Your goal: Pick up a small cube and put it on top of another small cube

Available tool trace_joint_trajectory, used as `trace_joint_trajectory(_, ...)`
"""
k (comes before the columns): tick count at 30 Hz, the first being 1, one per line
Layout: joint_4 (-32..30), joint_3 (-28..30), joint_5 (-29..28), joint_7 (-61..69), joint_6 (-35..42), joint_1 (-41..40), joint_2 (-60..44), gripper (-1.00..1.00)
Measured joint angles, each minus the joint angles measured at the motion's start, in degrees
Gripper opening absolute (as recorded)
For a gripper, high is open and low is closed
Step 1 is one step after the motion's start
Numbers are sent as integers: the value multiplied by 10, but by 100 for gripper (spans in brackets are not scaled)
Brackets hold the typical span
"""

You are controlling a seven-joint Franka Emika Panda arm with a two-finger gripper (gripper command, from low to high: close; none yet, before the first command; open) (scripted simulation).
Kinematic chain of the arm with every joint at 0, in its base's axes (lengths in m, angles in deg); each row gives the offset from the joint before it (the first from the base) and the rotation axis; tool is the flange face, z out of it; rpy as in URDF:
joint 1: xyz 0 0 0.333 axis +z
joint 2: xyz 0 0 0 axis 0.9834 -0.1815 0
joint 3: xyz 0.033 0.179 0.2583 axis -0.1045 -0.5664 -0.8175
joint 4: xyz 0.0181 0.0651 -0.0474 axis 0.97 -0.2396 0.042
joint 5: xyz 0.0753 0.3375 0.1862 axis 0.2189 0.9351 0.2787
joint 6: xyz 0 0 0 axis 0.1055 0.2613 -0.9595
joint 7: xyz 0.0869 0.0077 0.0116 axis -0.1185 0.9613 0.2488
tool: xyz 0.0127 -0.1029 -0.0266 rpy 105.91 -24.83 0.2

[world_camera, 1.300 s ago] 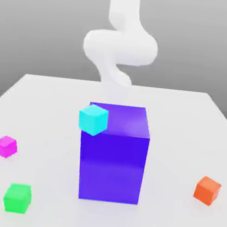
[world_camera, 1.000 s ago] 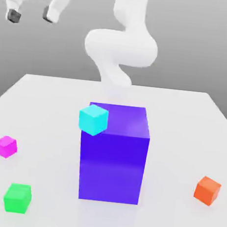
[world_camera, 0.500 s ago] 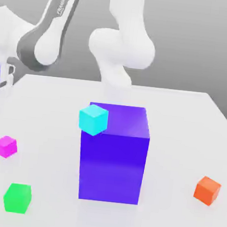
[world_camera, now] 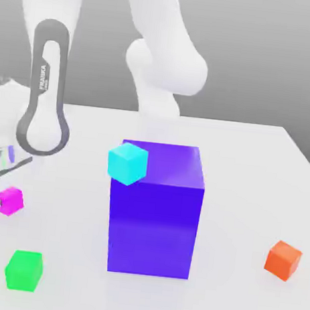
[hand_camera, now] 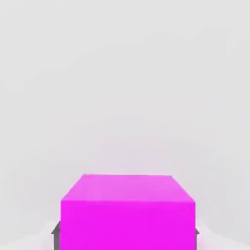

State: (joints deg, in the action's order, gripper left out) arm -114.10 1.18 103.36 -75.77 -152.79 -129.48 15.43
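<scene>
- The white arm [world_camera: 46,99] is reaching down at the exterior view's left, over the pale worktop [world_camera: 250,168]
- The gripper [hand_camera: 126,233] is sitting clamped on the magenta cube [hand_camera: 128,212]; in the hand view a dark finger [hand_camera: 55,233] is showing at each side of the cube, pressed against it
- In the exterior view the magenta cube [world_camera: 9,200] is lying near the left edge of the worktop, and a pale part of the hand is probably covering its left side
- The green cube [world_camera: 24,270] is resting on the worktop, near the magenta cube and closer to the camera, not touching it
- The big purple block [world_camera: 155,208] is standing in the middle, with the cyan cube [world_camera: 127,163] showing at its upper left corner
- The orange cube [world_camera: 283,259] is lying well apart, at the exterior view's right
</scene>
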Motion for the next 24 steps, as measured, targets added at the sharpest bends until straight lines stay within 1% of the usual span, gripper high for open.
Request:
trace_joint_trajectory(2,-4,12,-10,-8,16,10,20,-100)
trace_joint_trajectory(6,-21,50,-64,-49,75,36,97,-100)
trace_joint_trajectory(8,-25,55,-88,-54,100,40,124,-100)
trace_joint_trajectory(24,23,-26,-130,225,158,55,120,-100)
